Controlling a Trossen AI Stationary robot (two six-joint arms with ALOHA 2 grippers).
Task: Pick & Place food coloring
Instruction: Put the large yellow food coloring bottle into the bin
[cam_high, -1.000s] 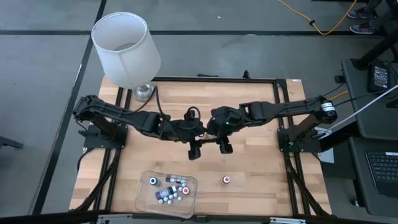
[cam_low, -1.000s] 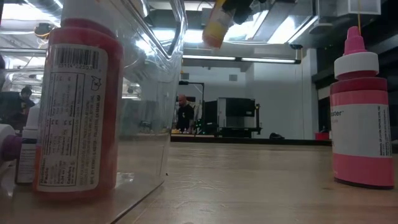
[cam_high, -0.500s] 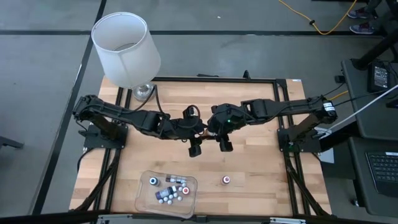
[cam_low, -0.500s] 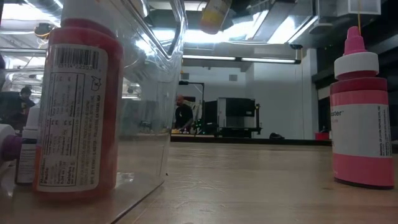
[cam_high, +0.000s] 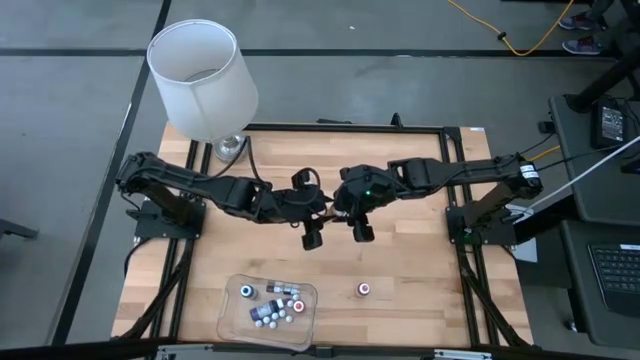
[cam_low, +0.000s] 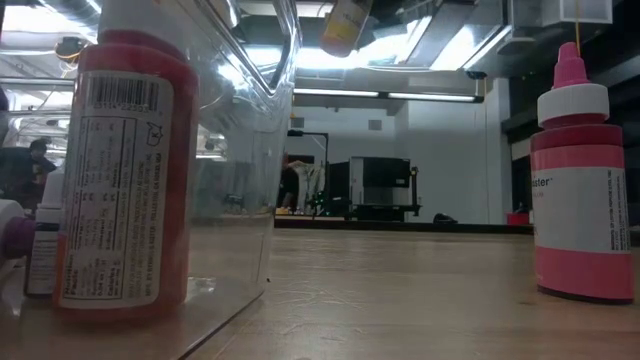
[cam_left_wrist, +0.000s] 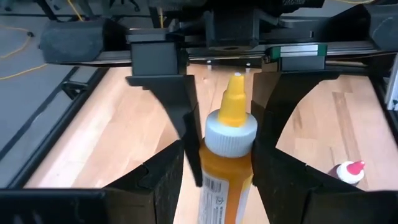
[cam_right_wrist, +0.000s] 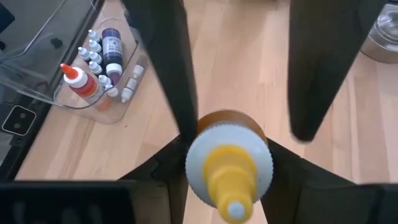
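Observation:
An orange food coloring bottle (cam_left_wrist: 225, 186) with a white cap and a yellow tip hangs high over the table's middle, between my two grippers. My left gripper (cam_left_wrist: 221, 190) is open around its body. My right gripper (cam_right_wrist: 229, 182) faces it and is shut on its cap. In the high view the two arms meet (cam_high: 335, 208) and hide the bottle. The low view shows only the bottle's lower end (cam_low: 345, 25). A pink bottle (cam_high: 364, 289) stands upright on the wood near the front edge. My left gripper has the bottle's orange body (cam_left_wrist: 214, 186), below the cap, between its two open fingers. The fingers come from the table's left, slanting down, and lie across the bottle. The bottle is lifted clear and tilted, cap uppermost. My right gripper has the white cap (cam_right_wrist: 229, 163) between its two fingers, one on each side. The fingers come from the table's right, slanting down. The yellow tip (cam_right_wrist: 231, 202) points up toward this wrist.
A clear tray (cam_high: 228, 325) near the front left holds several small bottles, among them a red one (cam_low: 125, 170) and a dark purple one (cam_right_wrist: 113, 46). A white lamp (cam_high: 205, 80) stands at the far left corner. Bare wood lies between the tray and the pink bottle (cam_low: 580, 180).
The orange bottle has risen a little and tipped slightly in the low view. Only my right gripper has stayed on it.

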